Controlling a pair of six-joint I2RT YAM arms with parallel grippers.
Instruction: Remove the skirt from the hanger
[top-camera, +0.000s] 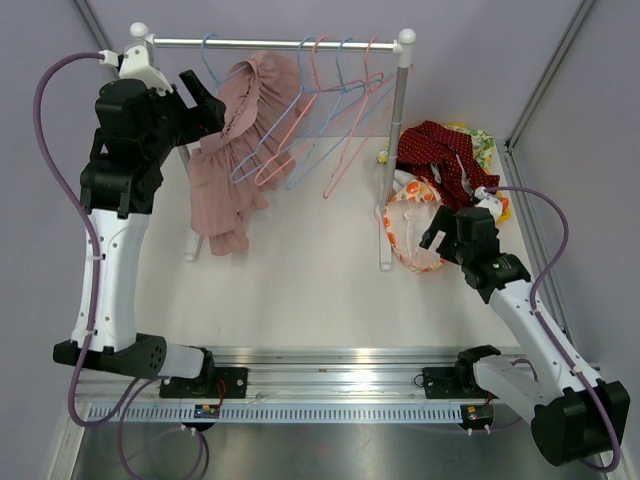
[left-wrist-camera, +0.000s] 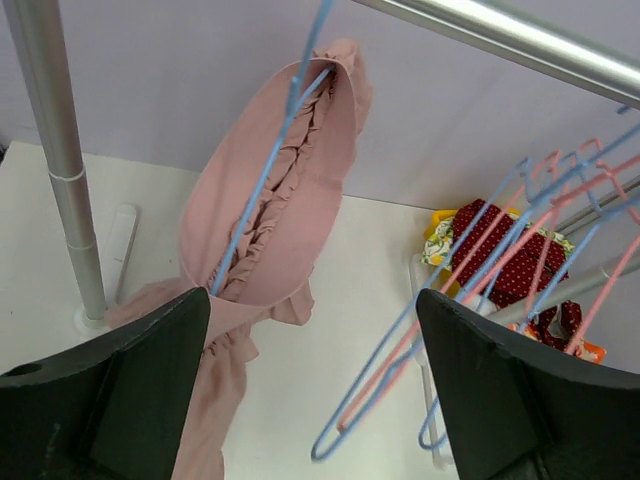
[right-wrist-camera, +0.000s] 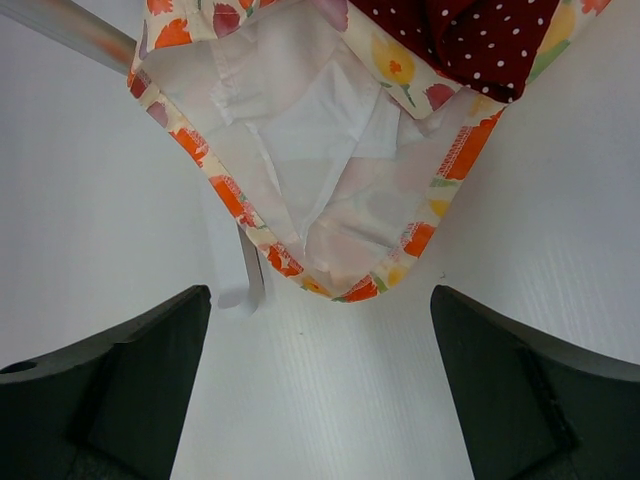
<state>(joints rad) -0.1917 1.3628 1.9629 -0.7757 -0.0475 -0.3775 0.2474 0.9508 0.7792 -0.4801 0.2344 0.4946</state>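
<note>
I see the skirt (top-camera: 240, 150) hanging on the blue hanger (left-wrist-camera: 262, 178) at 11 o'clock of the top view, under the rail (top-camera: 270, 43). My left gripper (left-wrist-camera: 312, 310) sits at its 9 o'clock, jaws apart, holding nothing. My right gripper (right-wrist-camera: 320, 295), jaws wide, hovers over floral cloth (right-wrist-camera: 300, 150) at 3 o'clock

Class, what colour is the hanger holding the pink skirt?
The hanger is light blue, shown best in the left wrist view.

light: bright, even | shadows: soft | glare: base rail (top-camera: 350, 378) | focus: sharp
</note>
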